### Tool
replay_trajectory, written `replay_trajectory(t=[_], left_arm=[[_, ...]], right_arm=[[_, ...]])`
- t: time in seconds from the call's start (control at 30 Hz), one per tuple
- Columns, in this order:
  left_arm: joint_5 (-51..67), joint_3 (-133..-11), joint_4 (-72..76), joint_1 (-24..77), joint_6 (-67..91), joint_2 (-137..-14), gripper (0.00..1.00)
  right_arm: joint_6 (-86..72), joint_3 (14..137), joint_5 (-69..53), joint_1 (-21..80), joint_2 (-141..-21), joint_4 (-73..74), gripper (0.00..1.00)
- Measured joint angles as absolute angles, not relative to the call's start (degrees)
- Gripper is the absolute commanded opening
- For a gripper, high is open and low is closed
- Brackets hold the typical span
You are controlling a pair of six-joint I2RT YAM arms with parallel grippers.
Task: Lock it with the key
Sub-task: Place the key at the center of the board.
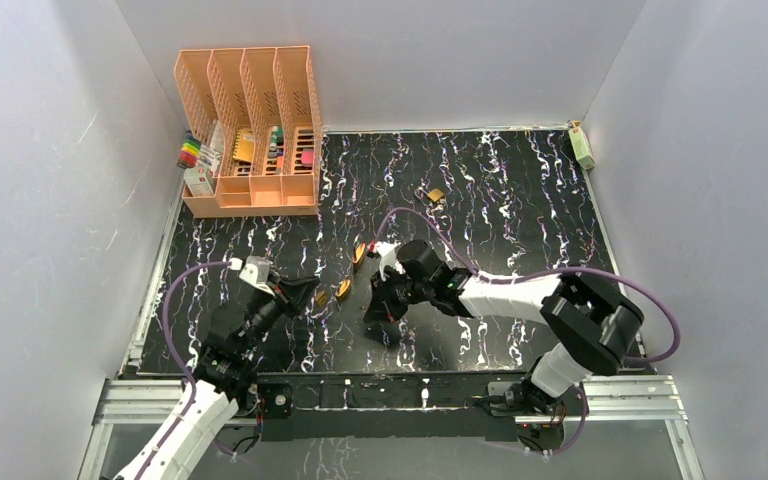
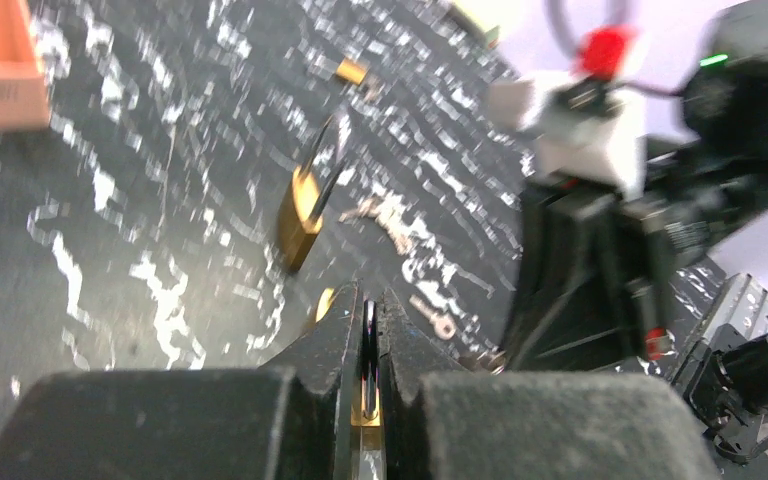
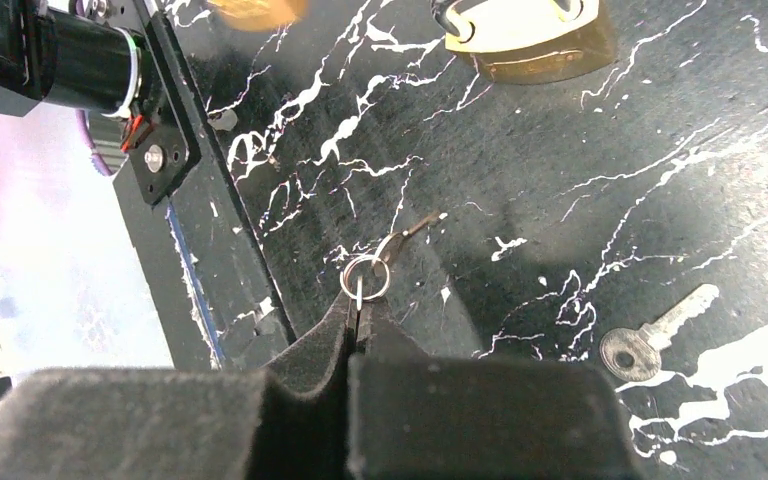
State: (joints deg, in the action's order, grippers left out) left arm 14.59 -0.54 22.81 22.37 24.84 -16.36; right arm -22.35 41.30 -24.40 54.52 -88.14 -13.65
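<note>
My left gripper (image 2: 368,300) is shut on the dark shackle of a brass padlock (image 2: 365,412), whose body shows between the fingers. In the top view this gripper (image 1: 310,297) hangs well above the table, left of its middle. My right gripper (image 3: 360,305) is shut on a small key ring (image 3: 365,277). Its key (image 3: 407,233) hangs from the ring just over the black marbled table. In the top view the right gripper (image 1: 385,318) is to the right of the left one, a short gap apart.
A second brass padlock (image 2: 300,215) with a raised shackle lies ahead of the left fingers. A loose silver key (image 3: 650,335) lies right of the right gripper. Another small padlock (image 1: 436,195) sits mid-table. An orange file rack (image 1: 250,130) stands at the back left.
</note>
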Motion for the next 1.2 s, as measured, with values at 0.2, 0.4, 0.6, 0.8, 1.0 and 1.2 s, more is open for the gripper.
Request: replay_trajectory(t=[0.2,0.4,0.6,0.8,1.0,1.2], left_arm=[[13.54,-0.54,30.44,28.21,20.29,-17.8,0.0],[8.32,-0.54,32.62,30.85,14.06,-20.97,0.0],[2.52,-0.58,35.09,30.87,11.42,-21.91,0.0],[-1.04,-11.51,27.05,30.87,7.11,-28.03,0.0],[2.87,-26.15,24.58,25.47,4.16,-37.12,0.0],[15.49,-29.87,21.61,11.64,5.61,-46.28,0.0]], right_arm=[[-23.2,42.09,-25.67,54.57,-94.67,-15.66,0.0],[-25.65,42.35,-26.92,55.2,-99.15,-17.41,0.0],[-25.34,43.38,-25.8,56.27,-95.35,-16.1,0.0],[-22.0,52.4,-24.84,56.27,-84.75,-6.66,0.0],[-14.68,79.26,-22.41,56.27,-90.15,4.03,0.0],[-10.0,97.82,-20.25,56.27,-104.33,12.67,0.0]])
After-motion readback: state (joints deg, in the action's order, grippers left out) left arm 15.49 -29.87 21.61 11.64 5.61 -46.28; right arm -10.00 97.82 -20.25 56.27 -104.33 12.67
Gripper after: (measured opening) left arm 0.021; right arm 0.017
